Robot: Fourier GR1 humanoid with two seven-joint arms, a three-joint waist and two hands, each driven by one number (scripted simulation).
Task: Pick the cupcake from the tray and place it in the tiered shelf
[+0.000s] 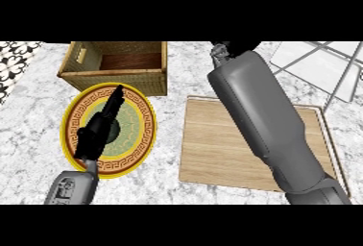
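Stretching the left hand (pixel 99 129), fingers straight, over the patterned plate (pixel 145 120); wooden tray (pixel 220 149) lying to its right, under the right forearm (pixel 266 120). Cupcake and right hand hidden; cannot tell.

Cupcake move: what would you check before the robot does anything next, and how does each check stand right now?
1. Cupcake in sight: not ok; none shows on the wooden tray or anywhere else.
2. Right hand holding something: cannot tell; only a bit of it shows at the view's top.
3. Shelf in sight: ok, at the upper right.
4. Left hand out of the way: ok; open over the plate, apart from the tray.
5. Basket clear of the right forearm: ok, it stands to the left.
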